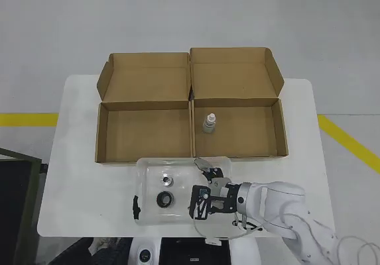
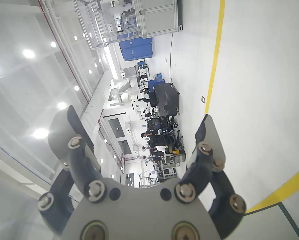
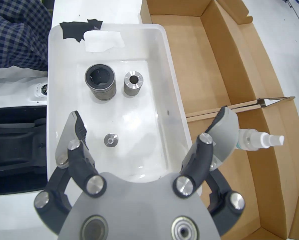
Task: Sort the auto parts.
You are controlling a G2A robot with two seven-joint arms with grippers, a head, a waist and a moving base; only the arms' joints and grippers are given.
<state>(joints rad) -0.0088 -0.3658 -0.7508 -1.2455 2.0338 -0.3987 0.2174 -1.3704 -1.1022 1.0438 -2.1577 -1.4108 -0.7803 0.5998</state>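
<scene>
I have the right arm coming in from the near right corner of the table (image 1: pixel 77 165). Its forearm is low and angled across the table edge. The wrist is turned so the right gripper (image 3: pixel 149 126) points along the clear bin (image 3: pixel 174 81) toward the end patched with black tape (image 3: pixel 77 28).

Its fingers (image 3: pixel 75 126) are spread wide with nothing between them. One finger hangs over the bin floor by the wall on my side. The other is out past the bin's far wall, above the edge of the right-hand cardboard box (image 1: pixel 249 136).

From the top camera the gripper (image 1: pixel 201 189) sits over the right half of the bin (image 1: pixel 176 161). The bin stands at the near edge of the table, just in front of the two open boxes.

Three parts lie in the bin:
- A small metal disc (image 3: pixel 111 139) lies flat on the floor, in line with the gap between the spread fingers and touching neither.
- Further along, a black bearing (image 3: pixel 100 82) and a steel bushing (image 3: pixel 133 83) stand upright beside each other, close but apart.

A spray bottle (image 1: pixel 209 122) stands in the right-hand box near its left wall. The left-hand cardboard box (image 1: pixel 146 136) sits against it.

The left gripper (image 2: pixel 142 131) is off the table and aimed out into the room. Its fingers (image 2: pixel 209 136) are parted and hold nothing.
</scene>
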